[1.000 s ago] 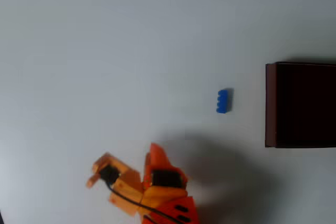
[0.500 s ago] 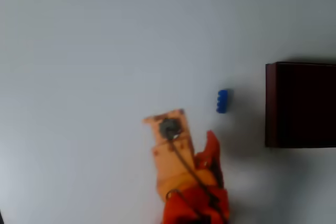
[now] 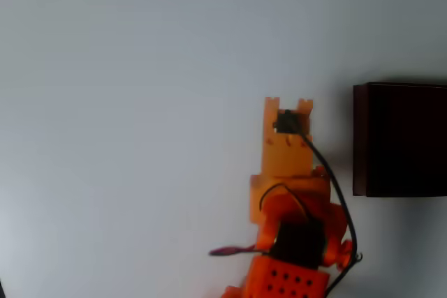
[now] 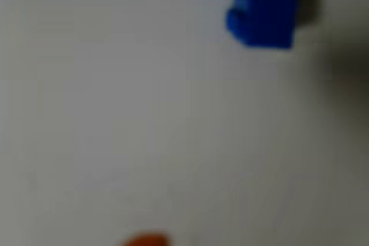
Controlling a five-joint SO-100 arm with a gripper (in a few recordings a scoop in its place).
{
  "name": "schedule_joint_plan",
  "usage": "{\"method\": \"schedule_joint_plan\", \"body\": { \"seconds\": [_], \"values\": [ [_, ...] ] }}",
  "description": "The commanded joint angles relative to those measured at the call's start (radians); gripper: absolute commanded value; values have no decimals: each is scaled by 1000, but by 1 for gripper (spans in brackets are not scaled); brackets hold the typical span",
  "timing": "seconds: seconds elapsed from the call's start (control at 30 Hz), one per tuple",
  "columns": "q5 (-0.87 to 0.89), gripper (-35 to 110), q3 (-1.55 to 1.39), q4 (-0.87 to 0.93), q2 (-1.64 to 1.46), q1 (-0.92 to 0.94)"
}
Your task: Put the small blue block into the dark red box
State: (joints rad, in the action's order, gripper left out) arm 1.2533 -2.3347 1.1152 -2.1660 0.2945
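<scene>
Orange arm (image 3: 286, 172) over white table (image 3: 140, 102), left of box (image 3: 399, 139).
Wrist view: blurred blue block (image 4: 264, 5) on the table at 1 o'clock, gripper fingertip (image 4: 144, 240) at 6 o'clock, well apart; finger spread cannot be told.

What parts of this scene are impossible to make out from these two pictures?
- Small blue block: the wrist view is blurred and its top edge cuts the block off; in the overhead view the orange arm covers its spot.
- Gripper: open or shut cannot be told; the overhead view shows the arm from above, and the wrist view has an orange blur at the bottom edge.
- Dark red box: the overhead view's right edge cuts it off; its interior is too dark to read.
</scene>
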Motion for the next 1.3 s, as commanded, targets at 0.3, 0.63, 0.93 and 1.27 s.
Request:
{"method": "schedule_joint_plan", "body": {
  "seconds": [0.3, 0.63, 0.93, 1.27],
  "values": [
    [94, 25, 164, -98, 307, -6],
    [91, 25, 236, -149, 471, 21],
    [51, 5, 385, -94, 649, 44],
    [-9, 0, 426, -31, 638, 98]
  ]
}}
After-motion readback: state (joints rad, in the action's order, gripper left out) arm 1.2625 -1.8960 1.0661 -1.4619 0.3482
